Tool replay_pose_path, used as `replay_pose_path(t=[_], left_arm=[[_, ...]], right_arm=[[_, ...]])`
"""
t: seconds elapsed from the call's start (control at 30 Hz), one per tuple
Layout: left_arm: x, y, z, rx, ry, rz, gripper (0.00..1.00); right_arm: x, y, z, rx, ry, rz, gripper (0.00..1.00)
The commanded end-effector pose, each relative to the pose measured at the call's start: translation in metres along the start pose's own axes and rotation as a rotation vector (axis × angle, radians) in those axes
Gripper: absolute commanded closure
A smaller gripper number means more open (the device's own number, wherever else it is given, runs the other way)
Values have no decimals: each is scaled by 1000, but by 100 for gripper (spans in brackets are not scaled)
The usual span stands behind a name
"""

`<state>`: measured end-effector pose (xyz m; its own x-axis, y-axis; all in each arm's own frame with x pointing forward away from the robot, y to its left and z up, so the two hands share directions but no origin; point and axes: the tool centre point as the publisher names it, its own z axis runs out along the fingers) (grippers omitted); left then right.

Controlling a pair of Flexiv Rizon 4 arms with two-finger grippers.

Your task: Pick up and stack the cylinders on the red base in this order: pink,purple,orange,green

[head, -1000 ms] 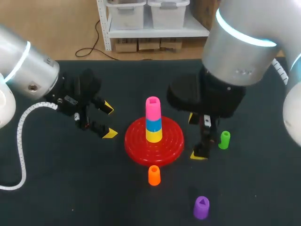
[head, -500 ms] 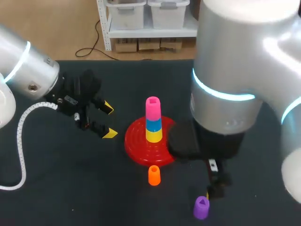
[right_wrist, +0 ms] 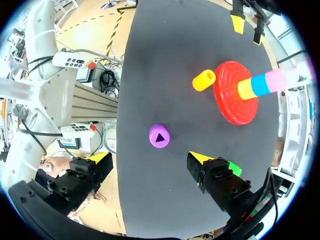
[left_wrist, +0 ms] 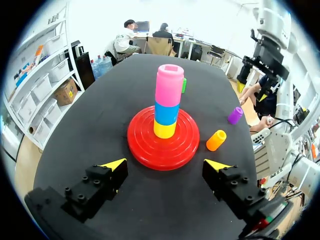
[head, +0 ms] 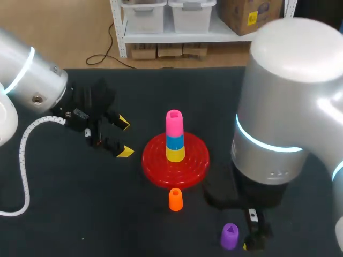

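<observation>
Looking down from the head view, I see the pink cylinder (head: 173, 123) stacked on the red base (head: 155, 170), with the orange cylinder (head: 175, 199) just in front of the base. In the left wrist view, my left gripper (left_wrist: 165, 164) is spread wide and empty, facing the base. In the right wrist view, my right gripper (right_wrist: 150, 159) is spread wide and empty, with the purple cylinder (right_wrist: 159, 136) ahead of it, untouched, and the green cylinder (right_wrist: 234, 168) beside one finger.

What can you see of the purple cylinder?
The purple cylinder is small, smooth and plastic-looking. It narrows slightly toward the top, and its top face has a dark triangular hole. It stands upright on the black table, apart from the red base and the orange cylinder. The right gripper is open close by, and the cylinder is just ahead of its fingers. Only the table touches it.
</observation>
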<state>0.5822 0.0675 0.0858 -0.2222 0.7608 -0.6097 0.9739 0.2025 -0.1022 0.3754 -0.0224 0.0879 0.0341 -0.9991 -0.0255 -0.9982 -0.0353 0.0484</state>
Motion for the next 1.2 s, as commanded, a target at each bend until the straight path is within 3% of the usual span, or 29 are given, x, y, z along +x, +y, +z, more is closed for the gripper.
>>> replay_pose_path(t=[0.03, 0.67, 1.2], left_arm=[[0, 1, 0, 1, 4, -1, 0], [0, 1, 0, 1, 4, -1, 0], [0, 1, 0, 1, 4, -1, 0]], right_arm=[[3, -2, 15, -1, 7, 9, 0], [-10, -7, 36, 11, 16, -2, 0], [-6, -8, 47, -2, 14, 20, 0]])
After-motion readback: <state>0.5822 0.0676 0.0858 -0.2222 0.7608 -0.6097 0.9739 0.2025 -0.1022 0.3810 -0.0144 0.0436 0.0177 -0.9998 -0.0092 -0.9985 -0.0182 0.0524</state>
